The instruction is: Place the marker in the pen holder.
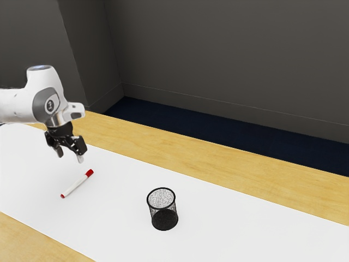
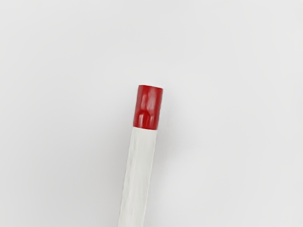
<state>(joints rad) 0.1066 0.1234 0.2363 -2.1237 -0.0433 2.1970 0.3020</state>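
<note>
The end effector point(image 1: 70, 157) gapes wide; it should straddle the marker point(image 1: 77, 185) squarely, across its exterior-view 8-to-2 o'clock line.

A slim white marker point(image 1: 77, 184) is lying flat on the white surface point(image 1: 229, 229), its broad red cap point(image 2: 148, 108) pointing between one and two o'clock in the exterior view, its small red end point(image 1: 62, 196) between seven and eight. A round, open-topped black mesh pen holder point(image 1: 163, 218) is standing upright, well apart, between three and four o'clock from the marker.
</note>
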